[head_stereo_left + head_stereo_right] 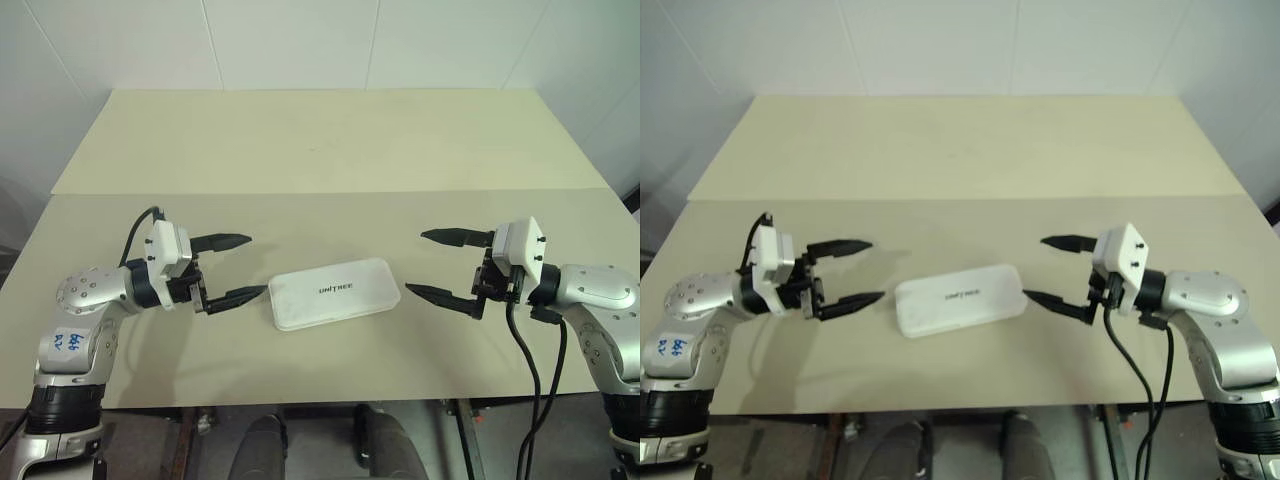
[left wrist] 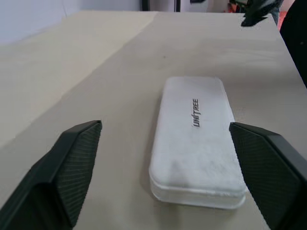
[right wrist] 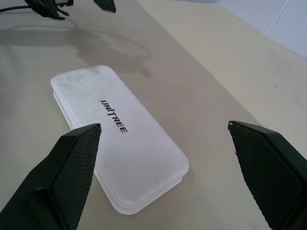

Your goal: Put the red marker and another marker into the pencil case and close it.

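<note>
The white pencil case (image 1: 334,293) lies flat on the table (image 1: 330,140) with its lid down and the "UNITREE" lettering up, and no marker lies loose on the tabletop, so the job looks finished or nearly so, though whether both markers are inside cannot be told with the lid down. The case sits between the two grippers, touching neither: the left gripper (image 1: 234,268) is released, fingers spread, its lower fingertip just beside the case's near end. The right gripper (image 1: 440,265) is equally spread and empty, a little farther off the other end.
</note>
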`<control>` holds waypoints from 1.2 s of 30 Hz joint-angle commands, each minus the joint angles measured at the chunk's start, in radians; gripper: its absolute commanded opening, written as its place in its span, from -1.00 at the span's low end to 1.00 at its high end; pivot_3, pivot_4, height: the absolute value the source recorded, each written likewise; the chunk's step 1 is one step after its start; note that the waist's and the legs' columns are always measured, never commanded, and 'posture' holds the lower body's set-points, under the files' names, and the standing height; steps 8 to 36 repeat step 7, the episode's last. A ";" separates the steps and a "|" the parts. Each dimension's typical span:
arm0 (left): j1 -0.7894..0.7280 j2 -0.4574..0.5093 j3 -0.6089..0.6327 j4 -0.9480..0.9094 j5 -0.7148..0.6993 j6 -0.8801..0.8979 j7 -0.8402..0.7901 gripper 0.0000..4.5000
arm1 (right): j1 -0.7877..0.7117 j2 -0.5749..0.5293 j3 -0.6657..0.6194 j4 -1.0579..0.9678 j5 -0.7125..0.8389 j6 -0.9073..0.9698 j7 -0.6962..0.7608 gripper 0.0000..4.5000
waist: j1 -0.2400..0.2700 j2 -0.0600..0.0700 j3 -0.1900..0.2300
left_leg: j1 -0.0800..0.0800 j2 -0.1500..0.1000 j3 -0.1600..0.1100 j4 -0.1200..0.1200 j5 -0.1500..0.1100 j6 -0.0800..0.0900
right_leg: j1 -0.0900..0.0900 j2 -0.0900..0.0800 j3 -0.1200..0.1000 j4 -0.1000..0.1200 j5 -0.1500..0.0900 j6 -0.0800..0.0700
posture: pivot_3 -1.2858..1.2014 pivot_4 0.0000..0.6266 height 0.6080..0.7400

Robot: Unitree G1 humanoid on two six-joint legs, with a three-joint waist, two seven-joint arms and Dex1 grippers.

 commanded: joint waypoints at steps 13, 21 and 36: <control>-0.002 -0.001 -0.025 -0.067 -0.011 -0.003 0.043 0.98 | 0.014 -0.014 -0.058 0.004 0.012 -0.019 0.009 1.00 | -0.004 0.000 0.000 | 0.001 0.000 0.000 0.000 0.000 0.000 | 0.000 0.000 0.000 0.001 0.000 0.000 | 0.03 -0.52 1.00; -0.002 -0.001 -0.025 -0.067 -0.011 -0.003 0.043 0.98 | 0.014 -0.014 -0.058 0.004 0.012 -0.019 0.009 1.00 | -0.004 0.000 0.000 | 0.001 0.000 0.000 0.000 0.000 0.000 | 0.000 0.000 0.000 0.001 0.000 0.000 | 0.03 -0.52 1.00; -0.002 -0.001 -0.025 -0.067 -0.011 -0.003 0.043 0.98 | 0.014 -0.014 -0.058 0.004 0.012 -0.019 0.009 1.00 | -0.004 0.000 0.000 | 0.001 0.000 0.000 0.000 0.000 0.000 | 0.000 0.000 0.000 0.001 0.000 0.000 | 0.03 -0.52 1.00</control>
